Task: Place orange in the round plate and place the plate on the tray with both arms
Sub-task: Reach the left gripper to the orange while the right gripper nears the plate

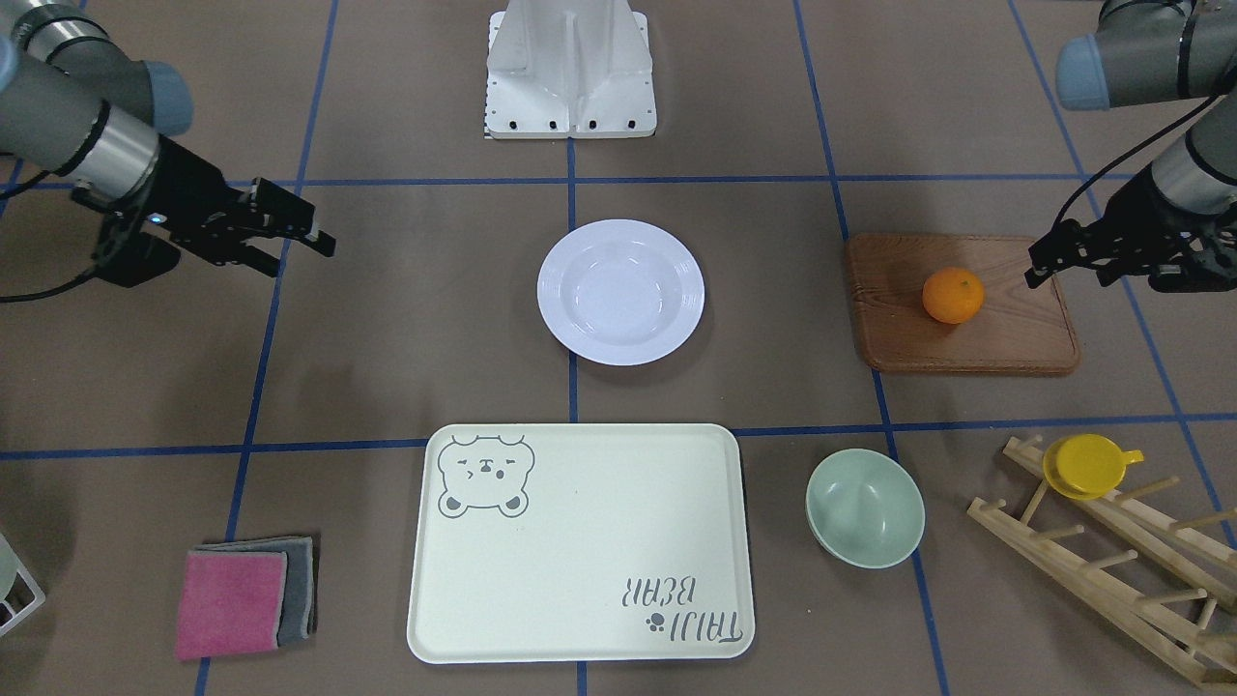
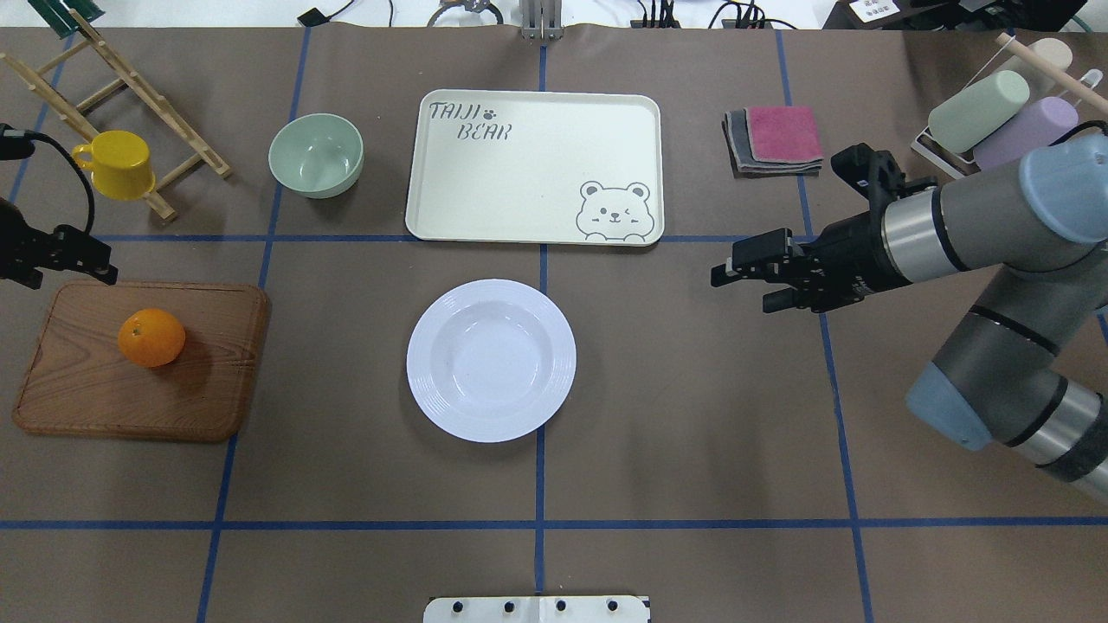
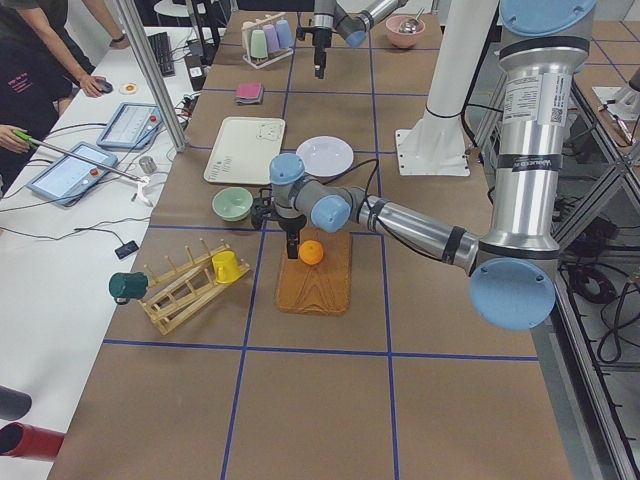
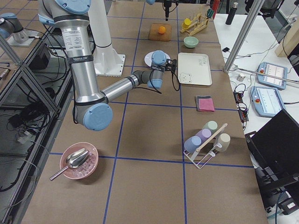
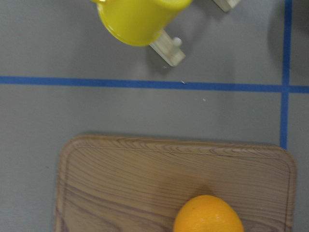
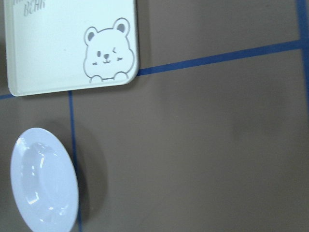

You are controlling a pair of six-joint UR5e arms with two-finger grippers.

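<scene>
The orange [image 1: 953, 295] [image 2: 151, 337] rests on a brown wooden board [image 2: 208, 381] on the robot's left side. My left gripper [image 2: 74, 260] [image 1: 1068, 263] hangs just beyond the board's far edge, close to the orange without touching it, and looks open. Only the top of the orange [image 5: 208, 215] shows in the left wrist view. The white round plate [image 2: 491, 359] [image 6: 43, 183] lies empty in the middle of the table. Beyond it lies the cream tray [image 2: 532, 164] with the bear drawing, also empty. My right gripper [image 2: 749, 285] [image 1: 295, 253] hovers open to the right of the plate, holding nothing.
A pale green bowl [image 2: 316, 156] sits left of the tray. A yellow cup [image 2: 117, 164] hangs on a wooden rack [image 2: 130, 86] at the far left. Folded pink and grey cloths [image 2: 775, 138] and a rack of cups [image 2: 995, 112] are at the far right. A person's hands [image 3: 15, 140] show at the side bench.
</scene>
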